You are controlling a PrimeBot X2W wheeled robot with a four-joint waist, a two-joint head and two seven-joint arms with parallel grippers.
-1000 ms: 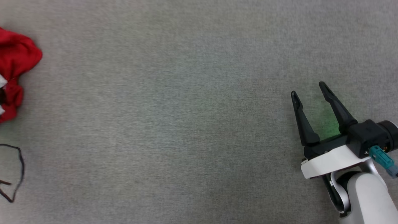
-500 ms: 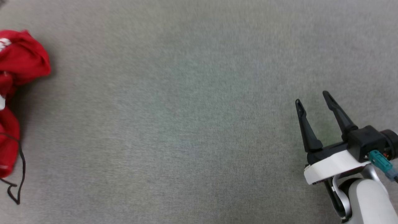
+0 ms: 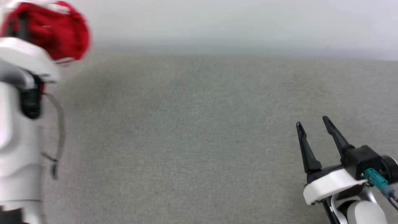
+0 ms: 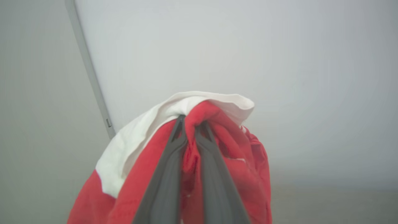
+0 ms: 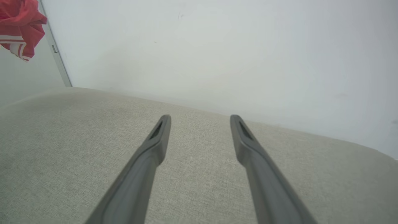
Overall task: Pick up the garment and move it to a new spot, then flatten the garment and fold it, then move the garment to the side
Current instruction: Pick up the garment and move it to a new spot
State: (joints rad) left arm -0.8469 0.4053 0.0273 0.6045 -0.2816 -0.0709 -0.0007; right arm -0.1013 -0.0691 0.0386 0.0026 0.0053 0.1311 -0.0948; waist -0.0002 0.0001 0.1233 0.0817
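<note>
**Head view:** the garment (image 3: 56, 31) is a blurred red bundle at the upper left, raised above the grey fabric surface (image 3: 186, 140) at the tip of the pale left arm (image 3: 18, 130). The blur probably hides the fingers there. At the lower right, the right end effector (image 3: 312, 122) is over bare surface with its two dark fingers spread, holding nothing, well apart from the garment. A pale wall (image 3: 233, 21) runs behind the surface's far edge.

**Left wrist view:** the left end effector (image 4: 191, 123) is clamped on the garment, a fold of red cloth pinched between its nearly closed fingers. White cloth drapes over the tips.

**Right wrist view:** the spread fingers point across the surface toward the wall. The garment's striped trim hangs in the top left corner, beside a thin grey strip (image 5: 57, 53).
</note>
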